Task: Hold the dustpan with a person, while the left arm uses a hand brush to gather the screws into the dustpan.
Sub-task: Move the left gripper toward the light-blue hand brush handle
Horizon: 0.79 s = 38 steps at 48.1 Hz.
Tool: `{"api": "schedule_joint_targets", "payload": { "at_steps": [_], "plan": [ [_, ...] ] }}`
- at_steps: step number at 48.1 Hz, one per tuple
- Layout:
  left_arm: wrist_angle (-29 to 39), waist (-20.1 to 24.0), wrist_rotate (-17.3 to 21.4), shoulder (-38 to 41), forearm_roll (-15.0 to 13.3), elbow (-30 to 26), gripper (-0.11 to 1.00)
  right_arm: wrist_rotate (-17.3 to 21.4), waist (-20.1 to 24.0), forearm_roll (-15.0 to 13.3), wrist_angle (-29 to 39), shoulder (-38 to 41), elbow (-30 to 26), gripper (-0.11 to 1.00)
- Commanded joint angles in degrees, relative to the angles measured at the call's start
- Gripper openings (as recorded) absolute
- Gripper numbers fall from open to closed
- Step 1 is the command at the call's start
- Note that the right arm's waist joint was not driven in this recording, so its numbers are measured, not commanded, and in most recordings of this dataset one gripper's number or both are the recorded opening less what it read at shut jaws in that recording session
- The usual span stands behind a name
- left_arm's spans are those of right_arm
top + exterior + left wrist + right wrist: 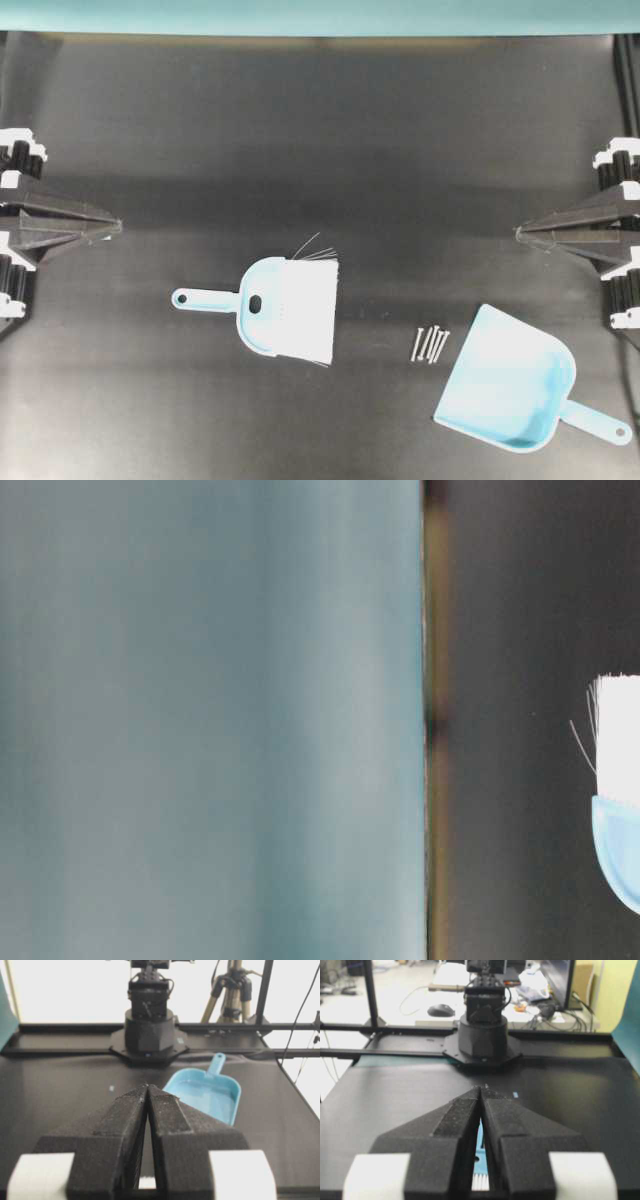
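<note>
We see the black bench (pixel 300 130) from above with both arms drawn back to its sides. The left gripper (pixel 118 226) points inward from the left edge, its jaws pressed together at the tips and holding nothing; its own wrist view shows the two black wedges meeting at a point. The right gripper (pixel 518 233) mirrors it from the right edge, jaws likewise pressed together and empty.

The brush (pixel 285 307) lies flat near the middle of the bench, handle toward the left, white bristles fanned toward the right, with a few pale stray bristles sticking up at the top. The screws (pixel 431 343) lie in a tight bunch, side by side, just right of the brush and apart from the bristles. The dustpan (pixel 508 381) rests just right of the screws, its wide mouth facing up and left toward them, its handle pointing to the lower right corner. We find neither gripper near any of these things.

In the table-level view only the bristles and a blue edge of the brush show at the right.
</note>
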Motion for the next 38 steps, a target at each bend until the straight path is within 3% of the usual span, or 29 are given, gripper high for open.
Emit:
{"api": "schedule_joint_targets", "payload": {
  "at_steps": [1,5,13,24,38],
  "plan": [
    [1.41,-0.70,-1.14,0.62,2.37,-0.18,0.05,0.26,0.00,0.26,-0.18,0.26,-0.18,0.04],
    [3.25,-0.79,-1.76,0.97,2.37,-0.09,0.00,0.26,0.09,0.26,1.67,-0.62,0.70,0.00],
    [6.50,-0.97,-2.55,1.85,2.46,-0.09,0.00,0.79,0.00,0.26,7.47,-3.60,1.05,0.00],
    [21.27,-2.20,-2.81,11.25,2.46,-0.26,0.00,0.00,0.09,0.35,16.70,-8.96,2.20,0.00],
    [13.27,-2.46,-2.81,24.26,2.46,-0.79,0.00,0.00,0.00,0.35,19.95,-14.85,5.19,0.00]
  ]
}}
